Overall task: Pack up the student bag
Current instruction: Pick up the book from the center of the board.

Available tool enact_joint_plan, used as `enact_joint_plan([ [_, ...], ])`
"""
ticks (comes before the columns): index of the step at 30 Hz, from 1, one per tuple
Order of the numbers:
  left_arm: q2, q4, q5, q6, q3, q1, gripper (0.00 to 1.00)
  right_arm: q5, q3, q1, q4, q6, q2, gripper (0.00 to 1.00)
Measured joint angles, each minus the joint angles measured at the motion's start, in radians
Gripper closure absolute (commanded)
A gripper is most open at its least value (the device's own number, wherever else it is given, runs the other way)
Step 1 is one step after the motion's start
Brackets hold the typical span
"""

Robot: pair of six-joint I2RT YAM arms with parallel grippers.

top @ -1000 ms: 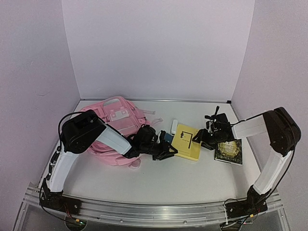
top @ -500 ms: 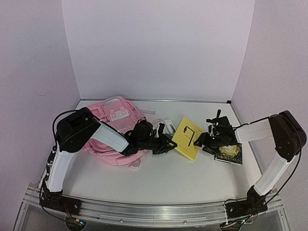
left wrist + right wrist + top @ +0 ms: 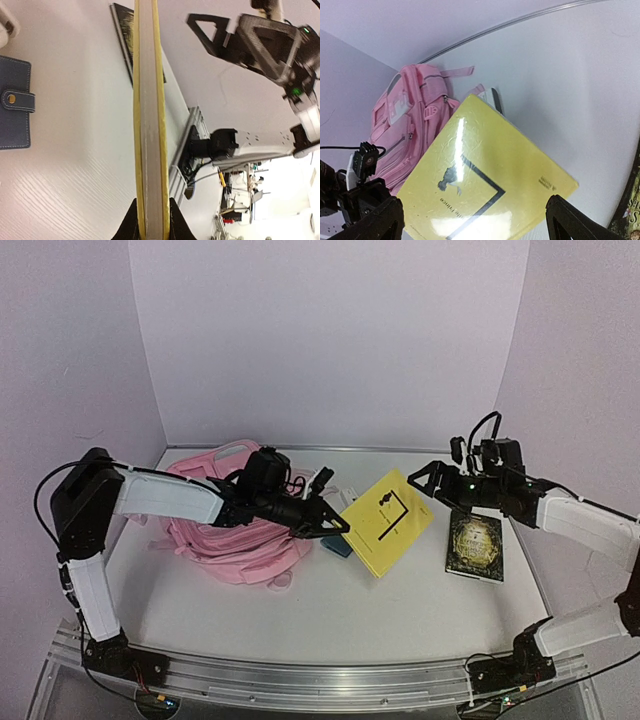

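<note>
The student bag (image 3: 235, 540) is a pink backpack lying at the left; it also shows in the right wrist view (image 3: 402, 125). My left gripper (image 3: 338, 526) is shut on the left corner of a yellow book (image 3: 388, 522) and holds it tilted above the table. In the left wrist view the book (image 3: 150, 100) is edge-on between my fingers (image 3: 129, 225). My right gripper (image 3: 432, 488) is open and empty, raised just right of the book. In the right wrist view the book's cover (image 3: 485, 185) lies in front of the open jaws.
A dark book (image 3: 474, 545) lies flat at the right, also in the left wrist view (image 3: 121, 30). A blue snap wallet (image 3: 337, 545) lies under the lifted book, also in the left wrist view (image 3: 15, 117). A small white object (image 3: 495, 100) lies beside the bag.
My left gripper has taken the yellow book by its left corner and lifted it off the table. My right gripper has risen and drawn back to the right, clear of the book.
</note>
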Motion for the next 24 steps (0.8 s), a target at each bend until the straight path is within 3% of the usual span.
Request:
enact_joint_plan([
  [10, -0.213, -0.313, 0.316, 0.269, 0.0, 0.102, 1.0, -0.292, 0.12, 0.0, -0.133, -0.17, 0.07, 0.04],
  [13, -0.227, -0.42, 0.358, 0.347, 0.0, 0.112, 1.0, -0.408, 0.121, 0.0, -0.155, -0.191, 0.095, 0.13],
  [19, -0.227, -0.585, 0.398, 0.459, 0.024, 0.111, 1.0, -0.595, 0.123, 0.021, -0.17, -0.218, 0.102, 0.43],
  [24, -0.227, -0.64, 0.422, 0.516, 0.071, 0.115, 1.0, -0.698, 0.127, 0.039, -0.171, -0.216, 0.127, 0.46],
])
